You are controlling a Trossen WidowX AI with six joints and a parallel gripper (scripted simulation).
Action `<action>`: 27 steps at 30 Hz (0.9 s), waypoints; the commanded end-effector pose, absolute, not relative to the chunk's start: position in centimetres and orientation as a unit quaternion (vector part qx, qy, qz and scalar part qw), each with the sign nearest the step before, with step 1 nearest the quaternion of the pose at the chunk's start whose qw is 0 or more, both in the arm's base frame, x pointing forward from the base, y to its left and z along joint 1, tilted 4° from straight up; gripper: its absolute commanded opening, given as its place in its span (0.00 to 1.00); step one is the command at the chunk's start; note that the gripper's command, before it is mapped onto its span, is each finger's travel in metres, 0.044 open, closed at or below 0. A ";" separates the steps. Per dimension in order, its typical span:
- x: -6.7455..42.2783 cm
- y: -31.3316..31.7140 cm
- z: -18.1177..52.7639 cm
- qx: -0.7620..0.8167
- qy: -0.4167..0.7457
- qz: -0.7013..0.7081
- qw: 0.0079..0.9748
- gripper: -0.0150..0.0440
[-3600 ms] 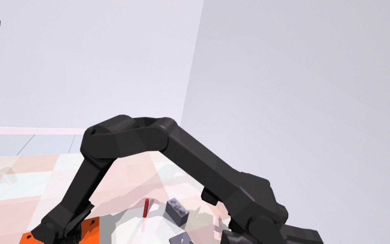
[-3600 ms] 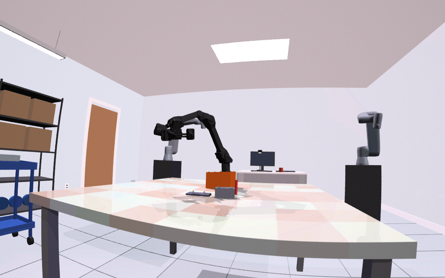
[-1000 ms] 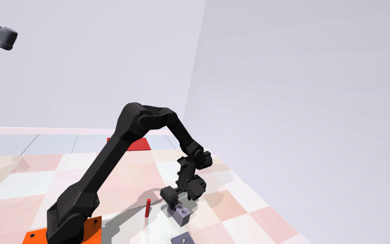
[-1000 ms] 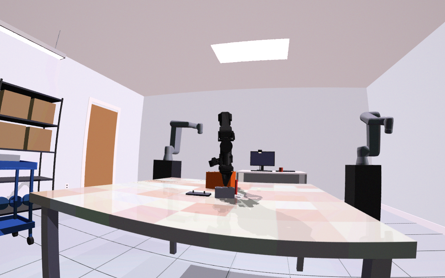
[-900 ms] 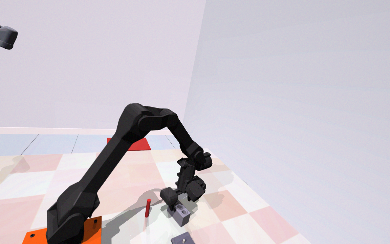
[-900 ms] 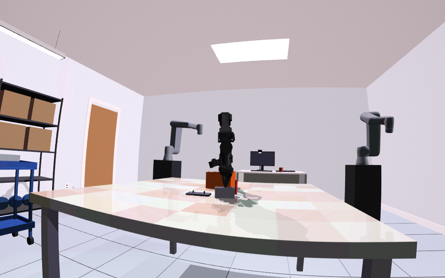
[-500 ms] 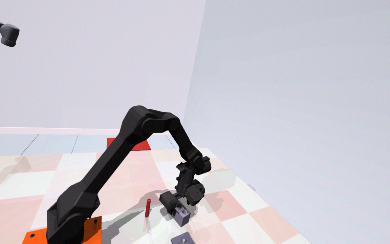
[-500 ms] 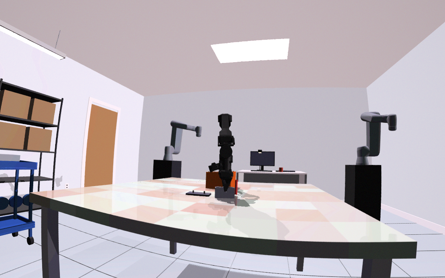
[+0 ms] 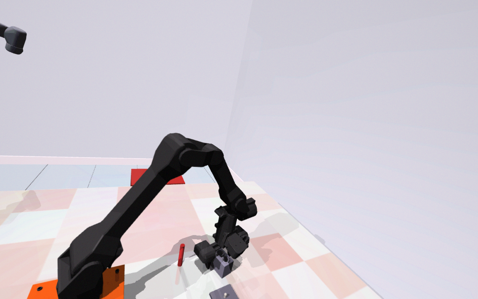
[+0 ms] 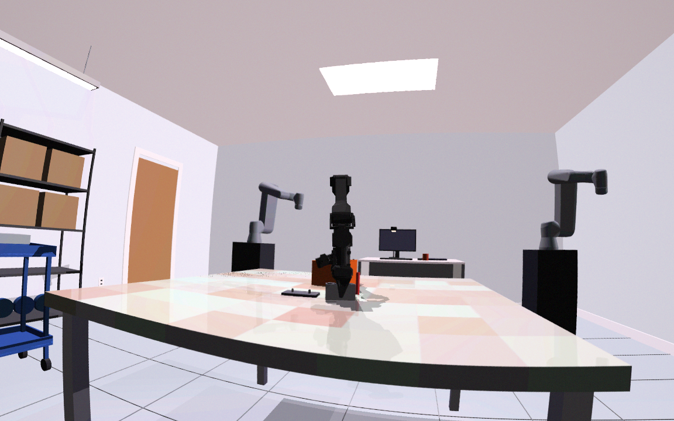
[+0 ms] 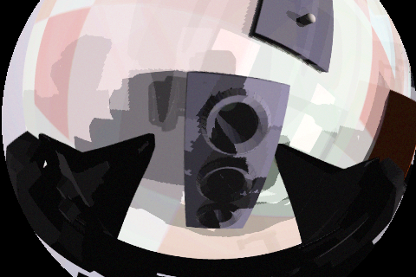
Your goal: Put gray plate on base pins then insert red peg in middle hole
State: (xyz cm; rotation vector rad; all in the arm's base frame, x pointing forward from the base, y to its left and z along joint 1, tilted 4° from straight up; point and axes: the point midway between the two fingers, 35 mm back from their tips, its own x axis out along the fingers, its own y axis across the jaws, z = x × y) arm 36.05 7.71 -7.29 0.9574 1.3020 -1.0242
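Gripper (image 11: 211, 168) wide open, nothing held, fingers straddling the gray plate (image 11: 234, 144) at wrist-view centre without touching. Plate is a thick gray block, three round holes in a row, lying on the table (image 10: 433, 335). Base (image 11: 295, 17), flat gray slab with two pins, sits upper right, apart. Red peg (image 9: 181, 255) stands upright just left of the gripper in the top view.

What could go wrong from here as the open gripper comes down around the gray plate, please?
1. The gripper straddles the plate, which sits a little off-centre between the fingers; closing may twist or push it.
2. The red peg stands upright close by; the arm could topple it.
3. The base has two small pins; a skewed grasp may keep the plate from seating flat.
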 end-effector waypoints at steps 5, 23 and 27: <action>35.8 7.6 -8.0 0.404 0.558 -0.441 0.575 0.78; 35.8 7.6 -8.0 0.404 0.558 -0.441 0.575 0.34; 35.8 7.6 -8.0 0.404 0.558 -0.441 0.575 0.30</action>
